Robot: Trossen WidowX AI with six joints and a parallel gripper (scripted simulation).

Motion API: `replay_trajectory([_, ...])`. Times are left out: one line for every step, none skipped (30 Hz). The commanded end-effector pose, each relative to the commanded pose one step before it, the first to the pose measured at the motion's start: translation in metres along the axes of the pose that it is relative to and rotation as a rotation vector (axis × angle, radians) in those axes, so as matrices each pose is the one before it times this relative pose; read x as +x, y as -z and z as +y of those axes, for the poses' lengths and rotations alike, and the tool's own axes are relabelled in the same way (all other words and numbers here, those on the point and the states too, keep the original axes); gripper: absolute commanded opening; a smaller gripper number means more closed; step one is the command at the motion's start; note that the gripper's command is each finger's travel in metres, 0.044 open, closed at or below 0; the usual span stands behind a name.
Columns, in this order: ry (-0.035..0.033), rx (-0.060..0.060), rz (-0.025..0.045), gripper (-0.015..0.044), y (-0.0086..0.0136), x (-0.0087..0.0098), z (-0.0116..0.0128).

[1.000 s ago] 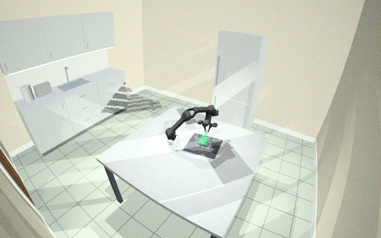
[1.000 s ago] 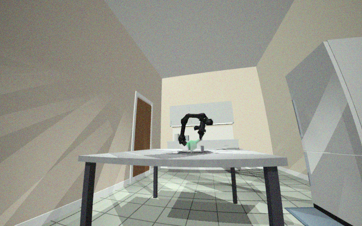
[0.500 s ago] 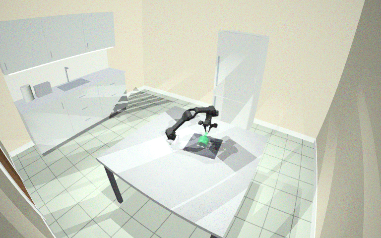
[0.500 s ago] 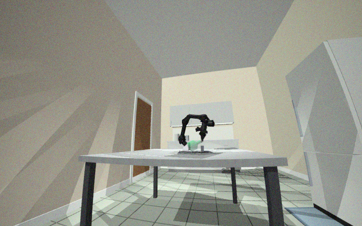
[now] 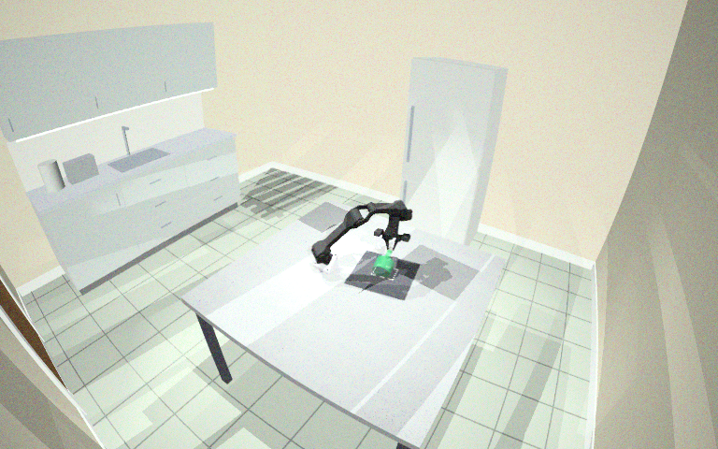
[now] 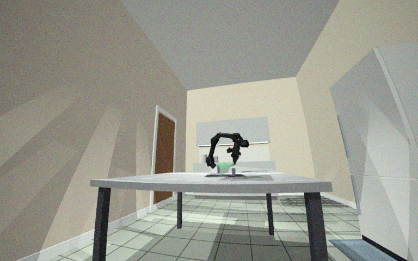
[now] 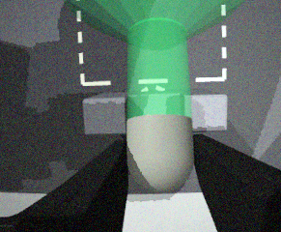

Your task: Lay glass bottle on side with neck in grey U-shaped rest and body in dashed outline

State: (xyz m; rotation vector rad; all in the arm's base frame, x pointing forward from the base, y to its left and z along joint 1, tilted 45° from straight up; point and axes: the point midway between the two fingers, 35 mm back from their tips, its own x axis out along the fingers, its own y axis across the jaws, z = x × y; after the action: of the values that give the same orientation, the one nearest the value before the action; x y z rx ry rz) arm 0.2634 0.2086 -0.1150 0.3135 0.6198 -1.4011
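Note:
The green glass bottle [image 5: 384,266] [image 6: 224,167] [image 7: 156,63] is tipped close to lying, its neck end a little higher than its base. My gripper [image 5: 389,249] [image 6: 234,162] [image 7: 159,147] is shut on the pale capped end of its neck, one finger on each side. The grey U-shaped rest [image 6: 233,171] [image 7: 104,116] stands under the neck; the neck lines up between its two uprights in the wrist view and appears above it in the exterior view. The dashed outline [image 7: 210,79] lies under the body. Whether the body touches the mat is unclear.
A dark mat [image 5: 399,291] on the pale table [image 5: 318,339] carries the rest and the outline. The arm's base stands beside the mat, close to the bottle's body. A fridge [image 5: 446,144] and a kitchen counter [image 5: 146,195] stand beyond the table.

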Motion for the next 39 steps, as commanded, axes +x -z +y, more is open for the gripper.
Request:
replay_trajectory([0.00001, 0.0001, -0.00104, 0.0111, 0.00177, 0.00326, 0.00114])
replay_trajectory([-0.00003, 0.0000, 0.00021, 0.0111, 0.00050, 0.00042, 0.00000])
replay_trajectory([-0.00005, 0.0000, 0.00020, 0.0111, 0.00050, 0.00042, 0.00000])
replay_trajectory([-0.00005, 0.0000, 0.00019, 0.0111, 0.00050, 0.00042, 0.00000])
replay_trajectory([-0.00005, 0.0000, 0.00019, 0.0111, 0.00049, 0.00042, 0.00000])
replay_trajectory([-0.00004, 0.0000, 0.00020, 0.0111, 0.00049, 0.00042, 0.00000])
replay_trajectory([-0.00003, 0.0000, 0.00021, 0.0111, 0.00049, 0.00043, 0.00000])
replay_trajectory([-0.00003, 0.0001, 0.00022, 0.0111, 0.00049, 0.00043, 0.00000])
replay_trajectory([-0.00002, 0.0001, 0.00023, 0.0111, 0.00048, 0.00043, 0.00000])
replay_trajectory([-0.00001, 0.0001, 0.00024, 0.0111, 0.00048, 0.00043, 0.00000])
replay_trajectory([-0.00001, 0.0001, 0.00024, 0.0111, 0.00048, 0.00043, 0.00000])
replay_trajectory([0.00000, 0.0001, 0.00024, 0.0111, 0.00048, 0.00043, 0.00000])
replay_trajectory([0.00000, 0.0001, 0.00024, 0.0111, 0.00047, 0.00044, 0.00000])
replay_trajectory([-0.00001, 0.0001, 0.00024, 0.0111, 0.00047, 0.00044, 0.00000])
replay_trajectory([-0.00001, 0.0001, 0.00024, 0.0111, 0.00047, 0.00044, 0.00000])
replay_trajectory([-0.00001, 0.0001, 0.00024, 0.0111, 0.00047, 0.00044, 0.00000])
replay_trajectory([-0.00002, 0.0001, 0.00024, 0.0111, 0.00047, 0.00044, 0.00000])
replay_trajectory([-0.00002, 0.0001, 0.00023, 0.0111, 0.00046, 0.00044, 0.00000])
replay_trajectory([-0.00003, 0.0001, 0.00023, 0.0111, 0.00046, 0.00045, 0.00000])
replay_trajectory([-0.00003, 0.0001, 0.00022, 0.0111, 0.00046, 0.00045, 0.00000])
replay_trajectory([-0.00003, 0.0001, 0.00022, 0.0111, 0.00046, 0.00045, 0.00000])
replay_trajectory([-0.00004, 0.0001, 0.00021, 0.0111, 0.00046, 0.00045, 0.00000])
replay_trajectory([-0.00004, 0.0001, 0.00021, 0.0111, 0.00045, 0.00046, 0.00000])
replay_trajectory([-0.00004, 0.0001, 0.00020, 0.0111, 0.00045, 0.00046, 0.00000])
replay_trajectory([-0.00005, 0.0001, 0.00020, 0.0111, 0.00045, 0.00046, 0.00000])
replay_trajectory([-0.00005, 0.0001, 0.00019, 0.0111, 0.00045, 0.00046, 0.00000])
replay_trajectory([-0.00004, 0.0001, 0.00020, 0.0111, 0.00045, 0.00046, 0.00000])
replay_trajectory([-0.00004, 0.0001, 0.00020, 0.0111, 0.00044, 0.00046, 0.00000])
replay_trajectory([-0.00003, 0.0001, 0.00020, 0.0111, 0.00044, 0.00047, 0.00000])
replay_trajectory([-0.00003, 0.0001, 0.00021, 0.0111, 0.00044, 0.00047, 0.00000])
replay_trajectory([-0.00002, 0.0002, 0.00021, 0.0111, 0.00044, 0.00047, 0.00000])
replay_trajectory([-0.00002, 0.0002, 0.00021, 0.0111, 0.00044, 0.00047, 0.00000])
replay_trajectory([-0.00002, 0.0002, 0.00022, 0.0111, 0.00043, 0.00048, 0.00000])
replay_trajectory([-0.00001, 0.0002, 0.00022, 0.0111, 0.00043, 0.00048, 0.00000])
replay_trajectory([-0.00001, 0.0002, 0.00022, 0.0111, 0.00043, 0.00048, 0.00000])
replay_trajectory([-0.00001, 0.0002, 0.00023, 0.0111, 0.00043, 0.00048, 0.00000])
replay_trajectory([-0.00001, 0.0002, 0.00023, 0.0111, 0.00042, 0.00048, -0.00001])
replay_trajectory([0.00000, 0.0002, 0.00023, 0.0111, 0.00042, 0.00049, -0.00001])
replay_trajectory([0.00000, 0.0002, 0.00023, 0.0111, 0.00042, 0.00049, -0.00001])
